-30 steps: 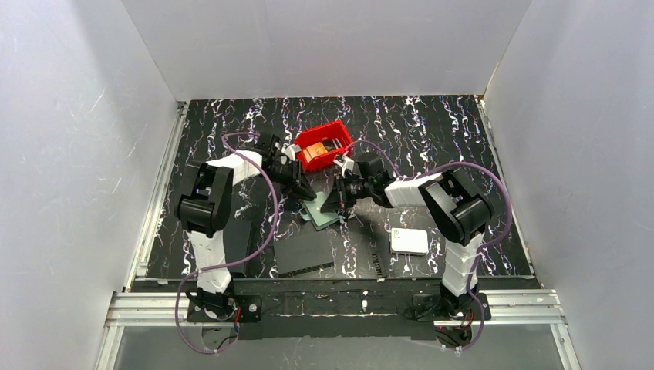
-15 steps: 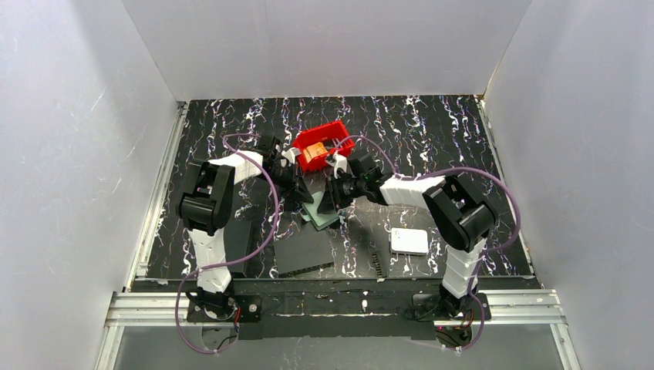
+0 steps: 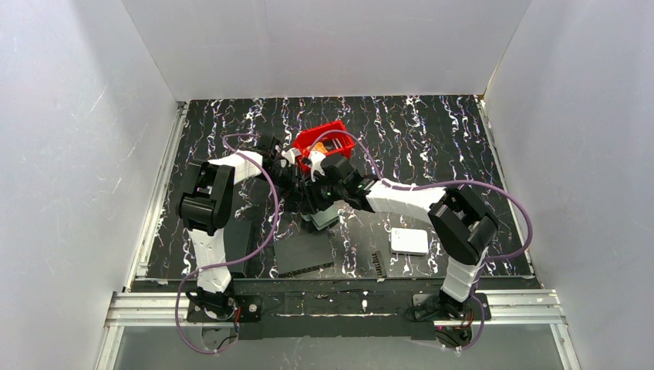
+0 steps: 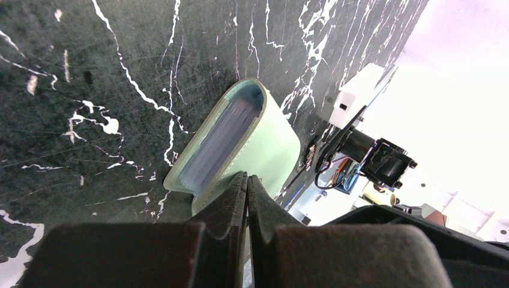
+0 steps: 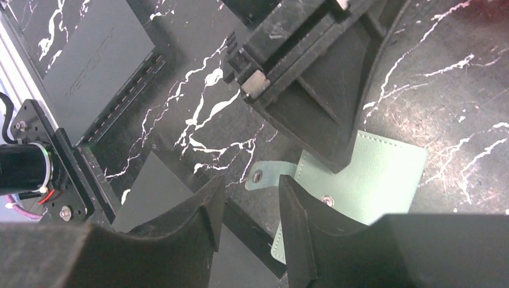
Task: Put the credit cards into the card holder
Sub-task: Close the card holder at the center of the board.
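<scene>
Fingers of the left gripper are pressed tight together. Their tips seem to pinch the near edge of the small grey-green folding card holder, w/ no gap showing btwn them. Fingers of the right gripper stand partly apart w/ nothing btwn them. They hover just above the holder's short snap strap.

Top view: both arms reach to mid-table & meet over the card holder. It lies on the black marble-pattern tabletop, just on the near side of the red plastic bin. Left wrist view shows it partly folded: 2 pale green covers w/ bluish translucent pockets btwn them. Right wrist view shows its stitched outer cover w/ 1 metal snap, plus 1 more on the strap.

Credit cards: a bit of orange and some dark and pale grey show inside the red bin, mostly hidden by the right arm, so the count can't be told.

Also on the table: 1 white rounded box near the right arm, well apart from the holder. 2 flat black rectangles lie nearer the bases, 1 just near-side of the holder, 1 beside the left arm.
</scene>
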Robot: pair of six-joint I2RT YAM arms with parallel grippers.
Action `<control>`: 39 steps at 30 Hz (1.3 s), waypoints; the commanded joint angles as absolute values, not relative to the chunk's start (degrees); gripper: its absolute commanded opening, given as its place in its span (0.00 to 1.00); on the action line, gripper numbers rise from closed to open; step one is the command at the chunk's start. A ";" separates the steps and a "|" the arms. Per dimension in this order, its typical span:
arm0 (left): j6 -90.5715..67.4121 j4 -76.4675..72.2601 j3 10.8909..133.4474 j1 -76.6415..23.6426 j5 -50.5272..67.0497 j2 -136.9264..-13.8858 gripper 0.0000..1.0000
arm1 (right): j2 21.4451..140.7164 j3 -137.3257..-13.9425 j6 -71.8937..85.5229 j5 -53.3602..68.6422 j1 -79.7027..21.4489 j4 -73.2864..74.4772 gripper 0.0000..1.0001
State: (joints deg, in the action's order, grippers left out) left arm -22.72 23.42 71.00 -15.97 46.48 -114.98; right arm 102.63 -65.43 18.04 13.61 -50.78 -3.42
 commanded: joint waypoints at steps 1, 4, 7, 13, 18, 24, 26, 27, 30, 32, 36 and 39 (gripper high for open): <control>-19.03 28.83 68.79 -16.28 37.53 -116.55 0.00 | 105.30 -69.16 17.45 11.46 -52.12 -1.95 0.45; -18.98 28.75 68.67 -16.30 37.69 -116.46 0.00 | 106.52 -70.18 16.93 10.89 -52.82 -1.01 0.43; -19.01 28.74 68.68 -16.28 37.62 -116.35 0.00 | 107.02 -70.52 16.25 10.10 -53.45 -0.44 0.43; -18.98 28.67 68.72 -16.31 37.79 -116.63 0.00 | 107.77 -71.13 15.57 9.06 -53.92 -0.09 0.36; -18.98 28.65 68.72 -16.29 37.88 -116.68 0.00 | 107.98 -71.58 15.47 9.11 -53.94 -0.09 0.25; -18.99 28.69 68.71 -16.32 38.04 -116.79 0.00 | 108.42 -72.07 15.09 8.97 -54.05 1.47 0.24; -19.03 28.73 68.67 -16.31 38.14 -116.76 0.00 | 108.66 -72.23 14.86 9.05 -54.05 1.90 0.25; -18.92 28.72 68.67 -16.33 38.14 -116.80 0.00 | 108.83 -72.32 14.79 9.17 -54.05 1.91 0.26; -18.90 28.74 68.72 -16.30 38.14 -116.85 0.00 | 109.02 -72.33 14.69 9.23 -54.13 2.00 0.26; -18.90 28.74 68.71 -16.29 38.14 -116.89 0.00 | 109.12 -72.46 14.59 9.23 -54.14 1.93 0.26; -18.91 28.74 68.79 -16.27 38.23 -117.05 0.00 | 109.36 -72.87 14.51 9.32 -54.23 2.28 0.23; -18.90 28.76 68.80 -16.30 38.13 -117.05 0.00 | 108.65 -72.51 14.54 8.98 -54.23 1.68 0.15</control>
State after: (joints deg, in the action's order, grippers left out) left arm -22.48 23.53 70.98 -15.97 46.54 -114.98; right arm 109.43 -70.08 14.92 9.50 -53.78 2.63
